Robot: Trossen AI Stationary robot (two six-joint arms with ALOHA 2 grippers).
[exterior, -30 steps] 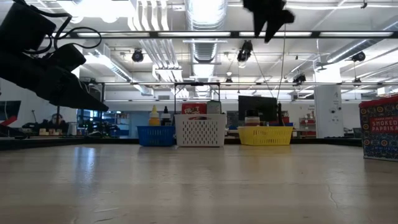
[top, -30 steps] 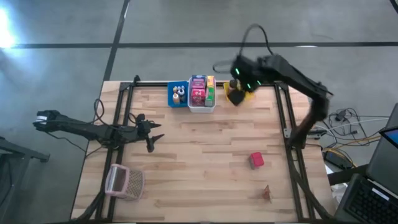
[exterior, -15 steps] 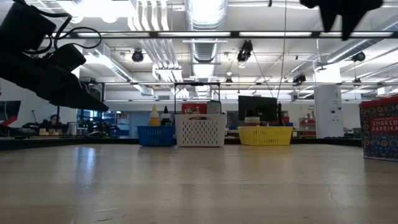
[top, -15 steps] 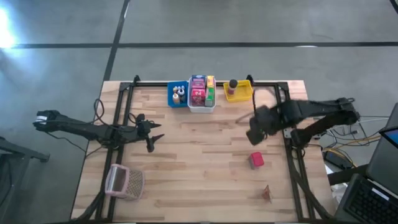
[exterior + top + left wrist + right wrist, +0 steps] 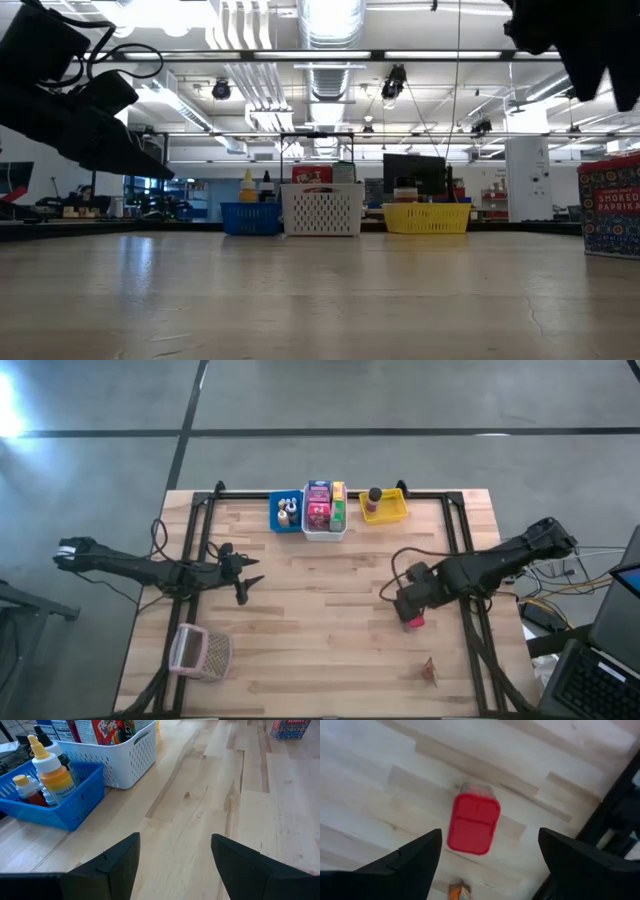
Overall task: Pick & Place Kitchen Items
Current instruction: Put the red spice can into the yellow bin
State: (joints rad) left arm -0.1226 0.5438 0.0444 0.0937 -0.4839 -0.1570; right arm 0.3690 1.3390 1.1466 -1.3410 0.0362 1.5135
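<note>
A: Where does the right gripper [image 5: 405, 603] sit?

B: Over the near right part of the table [image 5: 330, 650], directly above the red-lidded jar [image 5: 473, 823]. In the right wrist view its two fingers [image 5: 410, 862] are spread wide with nothing between them, and the jar shows in the gap, standing on the wood below and apart from both. From above, only the jar's red edge peeks out from under the gripper.

A: Anything nearer than that?

B: A small reddish item [image 5: 429, 671] lies close to the table's front right corner, and a pinkish mesh basket [image 5: 200, 651] rests at the front left.

A: And the left gripper [image 5: 243, 588]?

B: It hangs over the left side of the table, jaws parted and empty, pointing right across the open table.

A: Farther back?

B: Along the far edge: a blue bin [image 5: 287, 512] with squeeze bottles, a white bin [image 5: 324, 530] packed with boxes, and a yellow bin [image 5: 385, 510] holding a dark jar [image 5: 375, 495].
</note>
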